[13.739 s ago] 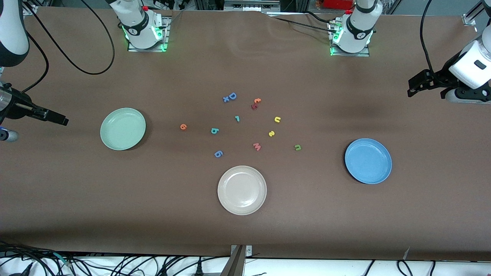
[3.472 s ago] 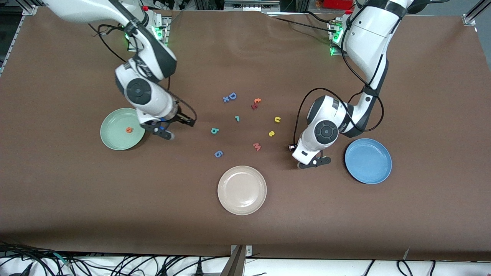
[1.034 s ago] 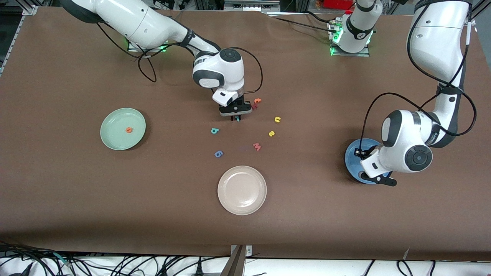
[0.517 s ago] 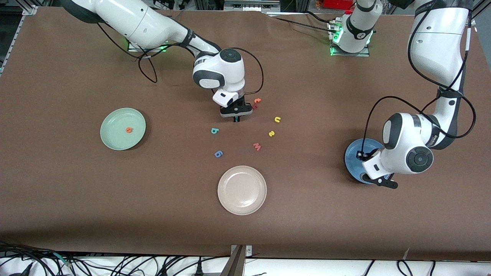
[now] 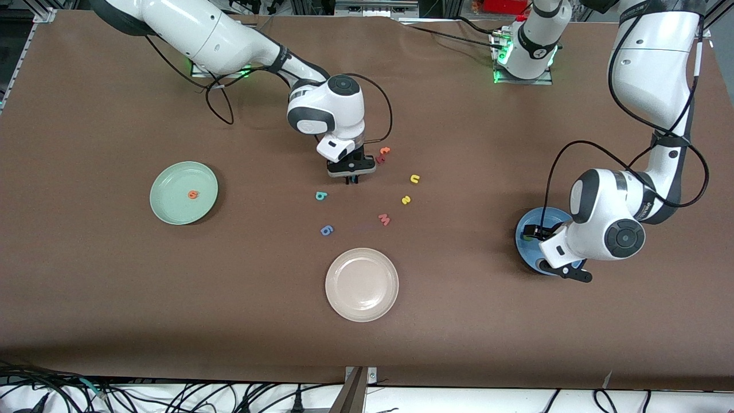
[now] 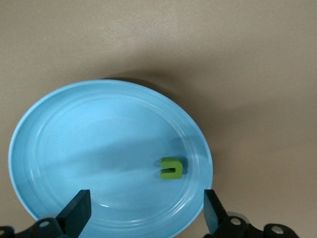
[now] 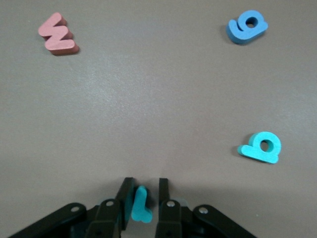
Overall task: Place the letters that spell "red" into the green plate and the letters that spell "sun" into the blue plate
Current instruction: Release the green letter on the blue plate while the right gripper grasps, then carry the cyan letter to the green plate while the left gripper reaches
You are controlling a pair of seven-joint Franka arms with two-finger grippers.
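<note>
Front view. Table [image 5: 114, 298], brown. Green plate [image 5: 172, 206] toward the right arm's end, holding the orange e [image 5: 193, 194]. Blue plate [image 5: 524, 229] toward the left arm's end, mostly covered by the left arm's wrist. White plate [image 5: 361, 284] nearest the camera, unused. Loose at mid-table: teal d [image 5: 321, 195], periwinkle 6 [image 5: 326, 230], pink w [image 5: 384, 219], yellow s [image 5: 405, 199], yellow u [image 5: 414, 179], orange and red pair [image 5: 382, 154]. Right gripper [image 5: 351, 180] low among these letters; left gripper [image 5: 542, 252] over the blue plate.

Left wrist view. Blue plate [image 6: 59, 139] below; green n [image 6: 171, 167] lying flat in it, near the rim. Left gripper [image 6: 143, 210] spread wide, empty, fingers [image 6: 77, 210] clear of the n.

Right wrist view. Right gripper [image 7: 142, 201] narrowed on the thin teal r [image 7: 140, 205], not yet pinched between its fingers. Teal d [image 7: 262, 147], periwinkle 6 [image 7: 247, 26] and pink w [image 7: 57, 35] on the table nearby.

Step in hand, judged: n delivered; r being picked. Next: right arm lifts the r to the green plate; left arm rises and goes for the s or u.
</note>
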